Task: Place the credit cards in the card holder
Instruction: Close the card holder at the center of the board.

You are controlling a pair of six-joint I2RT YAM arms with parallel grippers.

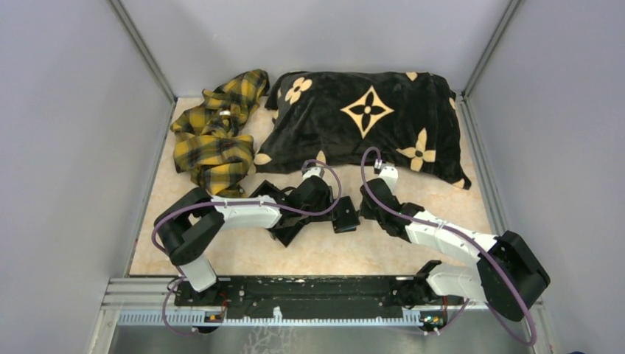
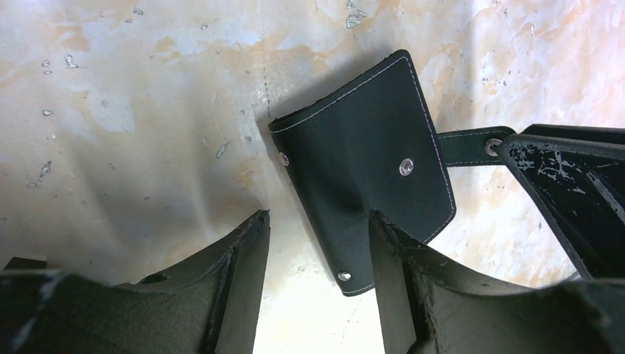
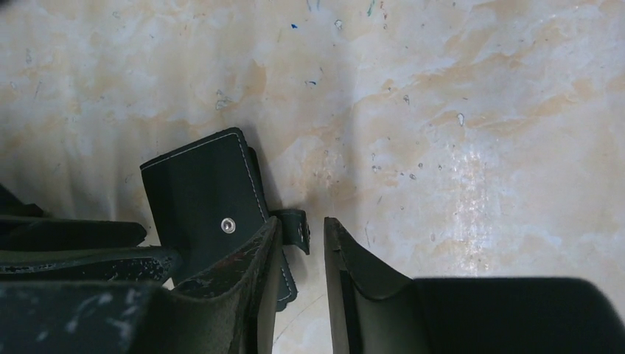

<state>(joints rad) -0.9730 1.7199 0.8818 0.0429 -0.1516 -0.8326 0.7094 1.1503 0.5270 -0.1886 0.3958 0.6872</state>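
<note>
- No pale, thin rectangular credit cards in sight in any of the three views; cannot tell whether tucked inside the case, hidden under the arms, or elsewhere.
- Lying flat on the mottled beige, marble-look counter [image 2: 147, 110], near the middle of the overhead frame between the two arms: small flat black leather-like card holder [image 2: 368, 162] with white stitching and metal snaps, folded shut, outer face up, inner panels hidden.
- In the left wrist view, sits centre-right of the frame, tilted, its lower corner reaching down between the fingers of the left pincer [image 2: 317, 221].
- Left pincer: jaws apart, straddling that corner, the finger at lower right overlapping the case from above; not seen clamped on anything.
- In the right wrist view, shows at lower left of the frame, partly under one finger of the right pincer [image 3: 301, 221]; short black strap tab [image 3: 297, 234] with a snap poking out right at the mouth of the jaws.
- Right pincer: jaws narrowly apart, bare counter showing through the gap; no firm grip on the tab visible.
- Along the top of the overhead frame, well apart from the work: black plush pillow [image 1: 361, 118] with beige flower motifs and crumpled yellow-and-black plaid cloth [image 1: 217, 136].
- Judged early in the task: nothing visibly loaded. Left to do, by the look of it: open the holder, locate the cards, slide each into a pocket.
</note>
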